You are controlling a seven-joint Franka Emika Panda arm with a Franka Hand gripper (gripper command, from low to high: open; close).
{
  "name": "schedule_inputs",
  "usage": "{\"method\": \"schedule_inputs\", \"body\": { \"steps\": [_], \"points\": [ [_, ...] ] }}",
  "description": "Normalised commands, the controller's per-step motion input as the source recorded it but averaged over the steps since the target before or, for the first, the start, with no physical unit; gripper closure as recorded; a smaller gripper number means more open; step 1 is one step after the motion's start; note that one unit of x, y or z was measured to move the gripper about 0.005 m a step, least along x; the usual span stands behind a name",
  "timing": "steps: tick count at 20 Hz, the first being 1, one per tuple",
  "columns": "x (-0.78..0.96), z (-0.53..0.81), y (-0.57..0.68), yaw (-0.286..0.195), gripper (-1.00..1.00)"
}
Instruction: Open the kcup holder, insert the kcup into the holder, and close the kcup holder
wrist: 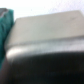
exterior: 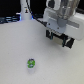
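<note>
I see the white surface (exterior: 20, 45) filling most of the exterior view, and my arm's pale wrist housing sits at the upper part of the exterior view's right with the gripper (exterior: 60, 39) hanging beneath it. The fingers (exterior: 50, 35) are dark stubs with a gap between them, so I judge them closed on the kcup holder. The wrist view is blurred: a broad grey-brown slab close to the lens with a teal patch at one edge. I take the slab to be the kcup holder (wrist: 45, 35), though I cannot tell its front panels or which way the drawer faces. In the exterior view the holder shows below the gripper. The kcup (exterior: 31, 63) lies well apart from the fingers, nearer the camera and toward the exterior view's left, alone on the surface. It is round, so I read no long axis, and its tilt is too small to tell.
</note>
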Motion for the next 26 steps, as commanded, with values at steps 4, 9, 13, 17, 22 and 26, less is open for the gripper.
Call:
{"method": "schedule_inputs", "body": {
  "steps": [4,9,13,17,22,26],
  "points": [
    [0.34,0.29,-0.55,-0.131,-1.00],
    [0.35,0.19,-0.71,-0.166,-1.00],
    [0.31,0.08,-0.76,-0.167,-1.00],
    [0.33,0.03,-0.73,-0.154,-1.00],
    [0.33,0.00,-0.63,-0.152,-1.00],
    [0.52,0.00,-0.40,-0.148,-1.00]
  ]
}}
